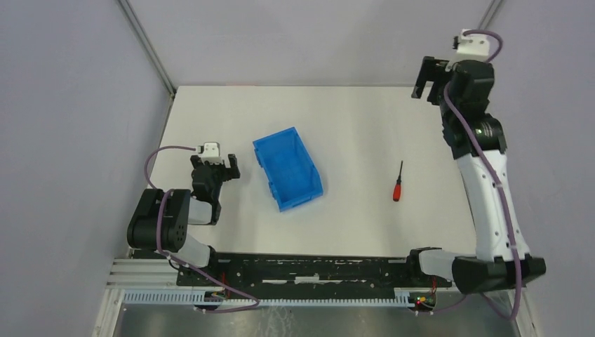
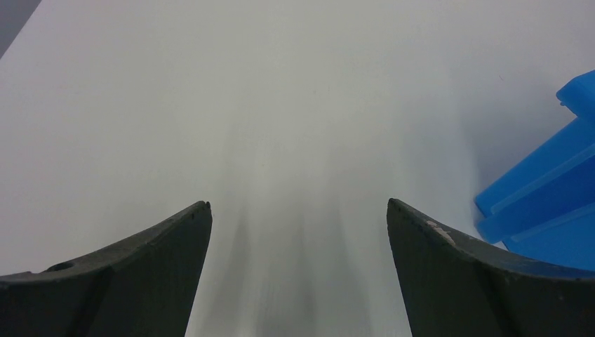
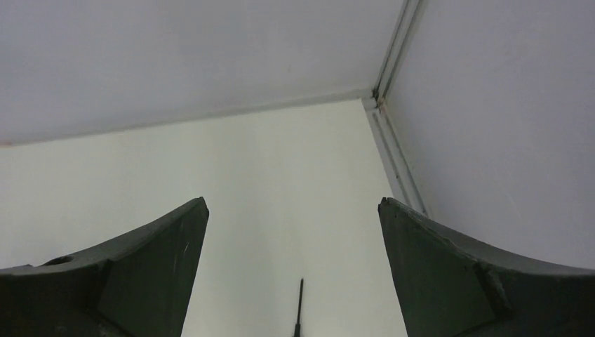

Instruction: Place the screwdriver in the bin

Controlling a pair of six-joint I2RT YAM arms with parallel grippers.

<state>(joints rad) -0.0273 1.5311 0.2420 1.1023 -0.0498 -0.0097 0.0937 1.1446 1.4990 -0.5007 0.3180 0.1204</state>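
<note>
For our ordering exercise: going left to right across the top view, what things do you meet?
left black two-finger tool, bright blue rectangular plastic bin, small red-handled screwdriver, right black two-finger tool

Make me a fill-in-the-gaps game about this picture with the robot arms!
The screwdriver has a ___ handle.
It lies outside the bin, on the robot's ___ side.
The bin's colour is ___.
Both arms' jaws are ___.
Missing words: red, right, blue, open.
</note>
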